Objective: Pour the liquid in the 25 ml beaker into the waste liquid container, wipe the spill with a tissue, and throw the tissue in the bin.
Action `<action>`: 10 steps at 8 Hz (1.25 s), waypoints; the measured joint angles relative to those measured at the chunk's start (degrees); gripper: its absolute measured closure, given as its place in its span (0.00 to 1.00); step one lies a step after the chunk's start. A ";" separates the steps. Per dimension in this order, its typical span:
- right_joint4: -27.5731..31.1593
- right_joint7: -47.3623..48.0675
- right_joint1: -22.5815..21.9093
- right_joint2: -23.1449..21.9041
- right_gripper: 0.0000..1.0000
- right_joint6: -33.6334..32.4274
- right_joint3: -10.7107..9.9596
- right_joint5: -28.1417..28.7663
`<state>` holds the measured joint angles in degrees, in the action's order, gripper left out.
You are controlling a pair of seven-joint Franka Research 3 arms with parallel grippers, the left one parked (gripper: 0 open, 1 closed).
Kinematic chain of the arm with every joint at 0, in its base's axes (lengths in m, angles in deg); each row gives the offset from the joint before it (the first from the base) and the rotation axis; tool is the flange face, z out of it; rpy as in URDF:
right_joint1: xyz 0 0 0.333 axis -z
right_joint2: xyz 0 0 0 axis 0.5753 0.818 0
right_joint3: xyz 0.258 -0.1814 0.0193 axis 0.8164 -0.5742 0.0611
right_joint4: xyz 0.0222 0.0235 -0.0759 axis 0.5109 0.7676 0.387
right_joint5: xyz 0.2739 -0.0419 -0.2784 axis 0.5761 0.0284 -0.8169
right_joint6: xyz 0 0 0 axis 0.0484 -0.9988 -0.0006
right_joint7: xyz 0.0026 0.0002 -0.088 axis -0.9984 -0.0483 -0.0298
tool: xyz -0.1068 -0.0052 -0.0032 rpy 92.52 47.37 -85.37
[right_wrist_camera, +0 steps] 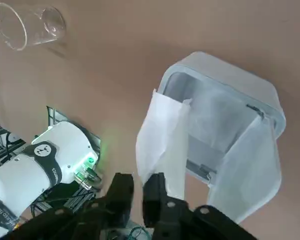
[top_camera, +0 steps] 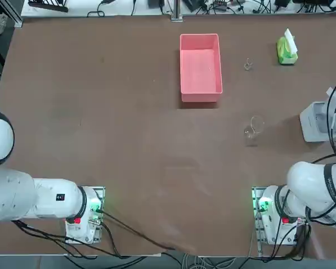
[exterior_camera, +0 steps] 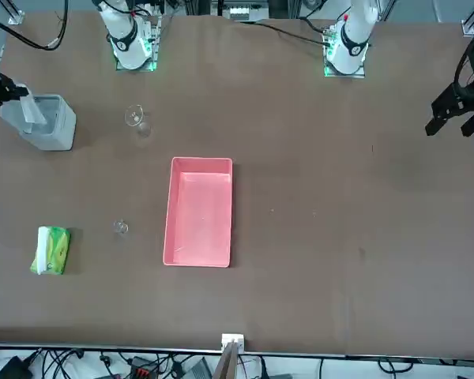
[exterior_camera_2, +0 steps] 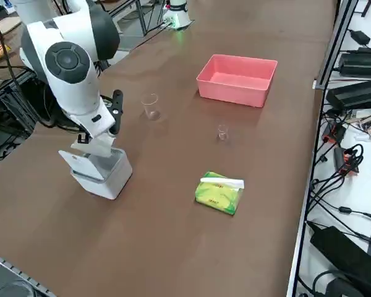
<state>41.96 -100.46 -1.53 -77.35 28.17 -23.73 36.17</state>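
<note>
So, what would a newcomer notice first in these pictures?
First, the pink rectangular plastic tray in the middle of the table. Next, the right hand shut on a white paper tissue, held over the light grey boxy plastic bin at the table's right edge.

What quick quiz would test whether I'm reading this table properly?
1. What does the end effector hold?
A. a glass
B. a white tissue
C. a spoon
2. True or false: the tissue hangs over the open grey bin.
3. What colour is the largest container on the table?

Key
1. B
2. True
3. Pink: the tray
</note>
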 joint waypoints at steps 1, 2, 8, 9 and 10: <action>0.01 -0.01 0.00 0.00 0.63 0.00 0.02 0.00; 0.01 -0.02 0.00 0.00 0.42 0.00 0.06 0.00; -0.13 -0.03 -0.04 0.00 0.11 0.39 0.52 0.10; -0.65 -0.02 -0.23 0.08 0.00 0.78 1.00 0.80; -1.98 0.35 -1.03 0.52 0.00 1.15 1.42 2.43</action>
<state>39.98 -100.11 -2.56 -76.83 29.31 -22.31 38.59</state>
